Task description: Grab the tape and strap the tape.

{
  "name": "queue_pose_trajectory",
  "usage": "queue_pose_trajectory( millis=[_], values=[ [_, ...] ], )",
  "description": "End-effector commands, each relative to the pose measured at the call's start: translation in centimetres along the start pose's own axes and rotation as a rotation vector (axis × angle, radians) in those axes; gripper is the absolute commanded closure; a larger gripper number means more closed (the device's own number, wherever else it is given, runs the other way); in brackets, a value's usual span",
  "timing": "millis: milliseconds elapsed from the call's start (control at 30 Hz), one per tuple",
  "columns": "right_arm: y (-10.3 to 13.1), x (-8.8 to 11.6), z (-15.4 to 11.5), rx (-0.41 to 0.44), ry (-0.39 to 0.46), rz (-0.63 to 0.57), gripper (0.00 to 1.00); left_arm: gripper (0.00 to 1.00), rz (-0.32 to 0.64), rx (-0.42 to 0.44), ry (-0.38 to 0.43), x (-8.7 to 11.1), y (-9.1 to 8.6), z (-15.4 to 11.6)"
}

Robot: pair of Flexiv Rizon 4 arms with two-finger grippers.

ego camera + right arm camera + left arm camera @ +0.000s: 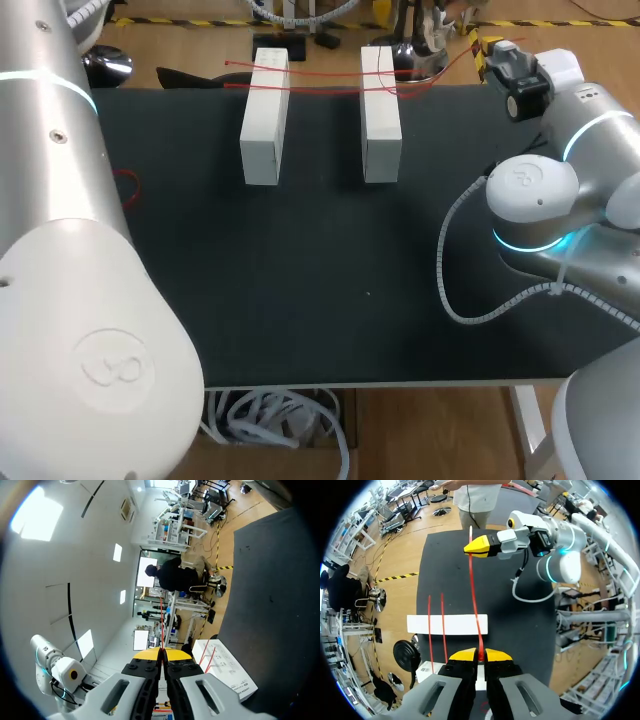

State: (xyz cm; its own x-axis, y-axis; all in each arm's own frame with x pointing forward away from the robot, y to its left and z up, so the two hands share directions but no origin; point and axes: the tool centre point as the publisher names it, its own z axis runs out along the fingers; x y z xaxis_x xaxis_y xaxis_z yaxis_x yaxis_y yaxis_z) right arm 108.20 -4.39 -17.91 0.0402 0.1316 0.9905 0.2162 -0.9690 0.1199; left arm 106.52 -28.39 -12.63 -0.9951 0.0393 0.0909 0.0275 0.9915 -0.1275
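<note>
A thin red tape (320,75) runs across the far ends of two white blocks (265,115) (381,115) on the black mat. In the left wrist view my left gripper (480,655) is shut on one strand of the red tape (474,600). That strand stretches over a white block (447,624) to my right gripper (472,547), which is shut on its other end. Two more strands lie over the same block. The right wrist view shows my right gripper (161,652) pinching the tape (161,625) beside a white block (225,672). My left gripper is hidden in the head view.
The black mat (300,280) covers the table. My right arm's coiled cable (450,270) hangs over the right side. A small red loop (128,187) lies at the mat's left edge, beside my left arm (70,300).
</note>
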Motion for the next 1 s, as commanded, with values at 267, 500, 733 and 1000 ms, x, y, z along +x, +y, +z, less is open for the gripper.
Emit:
queue_pose_trajectory(
  millis=[267,500,733,1000],
  values=[
    [0.05,0.12,-0.03,0.001,-0.005,-0.001,1.0,1.0,-0.077,-0.044,0.026,0.09,-0.28,0.41],
    [0.05,0.12,-0.03,0.001,-0.005,-0.001,1.0,1.0,-0.079,-0.028,0.002,-0.09,-0.52,0.35],
    [0.05,0.12,-0.03,0.001,-0.005,-0.001,1.0,1.0,-0.06,-0.024,0.022,-0.46,-0.89,0.53],
    [0.05,0.12,-0.03,0.001,-0.005,-0.001,1.0,1.0,-0.045,-0.016,0.018,-0.52,-0.91,0.55]
  ],
)
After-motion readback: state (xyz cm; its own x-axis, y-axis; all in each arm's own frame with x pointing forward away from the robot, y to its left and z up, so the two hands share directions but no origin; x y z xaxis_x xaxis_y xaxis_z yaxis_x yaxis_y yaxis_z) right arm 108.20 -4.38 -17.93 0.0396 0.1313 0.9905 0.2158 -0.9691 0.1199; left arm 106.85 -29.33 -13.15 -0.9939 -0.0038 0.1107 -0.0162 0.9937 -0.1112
